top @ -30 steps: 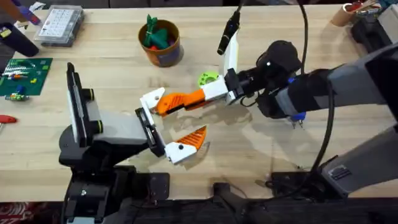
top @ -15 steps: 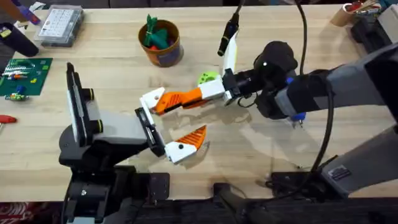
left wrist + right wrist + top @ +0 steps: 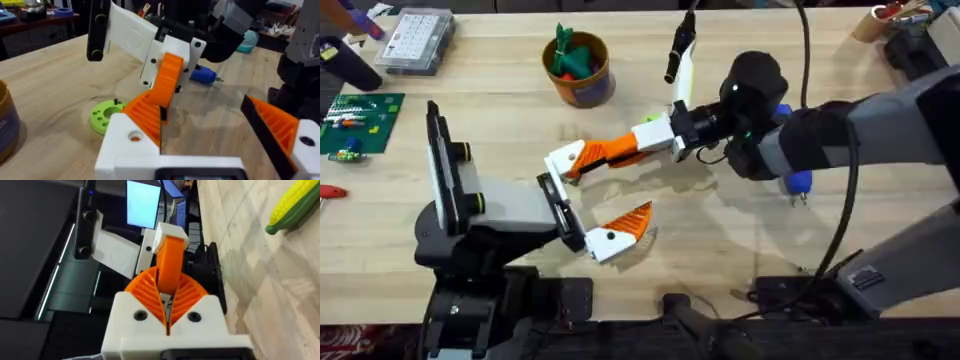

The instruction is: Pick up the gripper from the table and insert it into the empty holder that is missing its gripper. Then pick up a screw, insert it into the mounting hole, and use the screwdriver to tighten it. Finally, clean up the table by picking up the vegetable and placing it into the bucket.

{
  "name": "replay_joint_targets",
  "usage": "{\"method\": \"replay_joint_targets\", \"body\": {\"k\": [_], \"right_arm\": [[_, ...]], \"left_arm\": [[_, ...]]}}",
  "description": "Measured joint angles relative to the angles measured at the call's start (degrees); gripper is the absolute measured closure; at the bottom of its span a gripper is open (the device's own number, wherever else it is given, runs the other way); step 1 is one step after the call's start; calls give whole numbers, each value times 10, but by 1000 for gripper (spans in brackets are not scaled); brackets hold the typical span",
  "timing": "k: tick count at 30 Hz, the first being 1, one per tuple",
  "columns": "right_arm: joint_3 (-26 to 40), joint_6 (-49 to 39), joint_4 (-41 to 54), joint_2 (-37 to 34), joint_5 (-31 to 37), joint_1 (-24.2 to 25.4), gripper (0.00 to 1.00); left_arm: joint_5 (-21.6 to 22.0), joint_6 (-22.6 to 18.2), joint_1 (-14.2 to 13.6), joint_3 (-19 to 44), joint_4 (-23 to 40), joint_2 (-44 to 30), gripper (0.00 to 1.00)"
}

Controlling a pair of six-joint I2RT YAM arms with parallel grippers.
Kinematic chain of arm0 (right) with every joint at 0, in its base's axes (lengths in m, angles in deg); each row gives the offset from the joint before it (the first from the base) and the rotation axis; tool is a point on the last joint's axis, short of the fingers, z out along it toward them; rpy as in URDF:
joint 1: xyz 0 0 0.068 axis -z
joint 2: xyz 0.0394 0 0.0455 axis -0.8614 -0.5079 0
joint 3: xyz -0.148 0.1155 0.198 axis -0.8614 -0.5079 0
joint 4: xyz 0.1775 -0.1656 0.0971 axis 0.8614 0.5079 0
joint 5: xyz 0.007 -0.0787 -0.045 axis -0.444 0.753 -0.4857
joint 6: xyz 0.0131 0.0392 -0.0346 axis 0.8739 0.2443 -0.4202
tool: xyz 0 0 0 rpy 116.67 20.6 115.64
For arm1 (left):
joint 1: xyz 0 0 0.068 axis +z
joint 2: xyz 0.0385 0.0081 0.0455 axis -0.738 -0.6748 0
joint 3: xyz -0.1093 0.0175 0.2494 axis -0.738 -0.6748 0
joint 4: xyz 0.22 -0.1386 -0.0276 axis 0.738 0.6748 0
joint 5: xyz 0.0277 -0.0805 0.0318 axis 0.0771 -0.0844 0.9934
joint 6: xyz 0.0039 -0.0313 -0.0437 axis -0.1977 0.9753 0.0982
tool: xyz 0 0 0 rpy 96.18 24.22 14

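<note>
- We find the left pincer (image 3: 608, 188) spread wide well above the tabletop (image 3: 500, 110), near its middle, one finger on either side of a broad gap.
- We see the right arm reaching across the tabletop toward it. The right pincer (image 3: 167, 294) is clamped narrow on the gripper (image 3: 169, 270), with an orange ribbed pad pressed against each flank.
- In the right wrist view the gripper stands out past the pads, and its far end meets the holder (image 3: 168, 234), the white bracket on the left arm's black jaw plate. We cannot tell how far it is seated.
- The screwdriver (image 3: 798, 182) lies on the tabletop beneath the right arm, well apart from both pincers.
- The bucket (image 3: 586, 90) stands upright toward the far side of the tabletop, with green and orange items inside it.
- A toy corn cob (image 3: 295, 205) lies on the wood in the right wrist view.
- A green disc (image 3: 106, 114) rests flat beside the left pincer's finger.
</note>
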Motion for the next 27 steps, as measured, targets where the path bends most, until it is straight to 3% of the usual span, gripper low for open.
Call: {"method": "replay_joint_targets", "body": {"k": [27], "right_arm": [[38, -36, 45, -12, -24, -11, 991]], "left_arm": [[5, -4, 3, 0, -1, 0, 17]]}}
